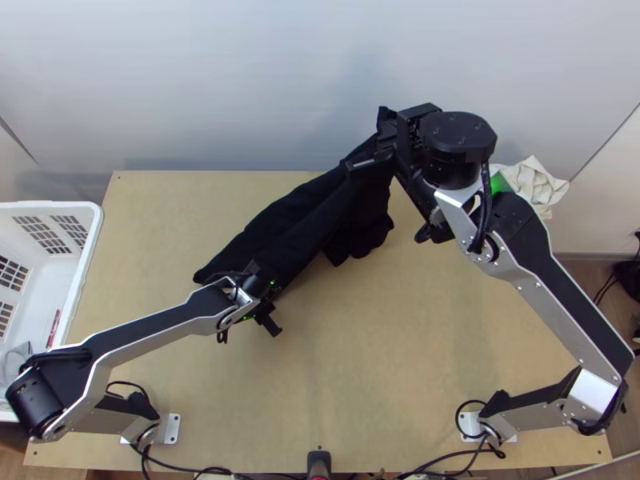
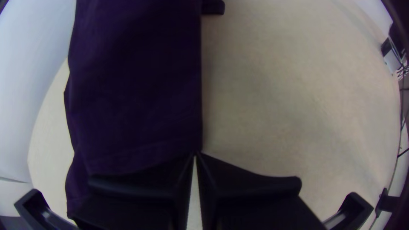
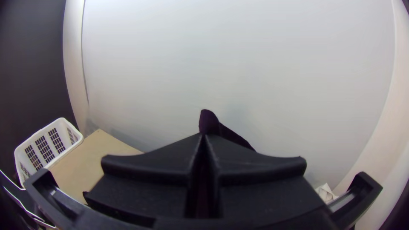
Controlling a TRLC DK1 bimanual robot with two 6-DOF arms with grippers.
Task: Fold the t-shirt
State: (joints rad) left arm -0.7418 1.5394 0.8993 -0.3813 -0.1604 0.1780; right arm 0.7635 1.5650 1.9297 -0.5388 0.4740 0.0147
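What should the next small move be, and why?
Probably lower the right gripper toward the table: its jaws are shut on a raised part of the dark t-shirt, while the left gripper pinches an edge lower down, so the cloth slants instead of lying flat.

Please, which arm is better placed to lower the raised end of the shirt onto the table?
Probably right: the right gripper pinches the shirt at its raised end; the left gripper is at the lower end.

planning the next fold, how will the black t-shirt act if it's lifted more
Likely floppy: the black t-shirt droops into loose folds near the right gripper. It probably won't roll, but the bunched part may swing or crease, since that part lies outside the grip.
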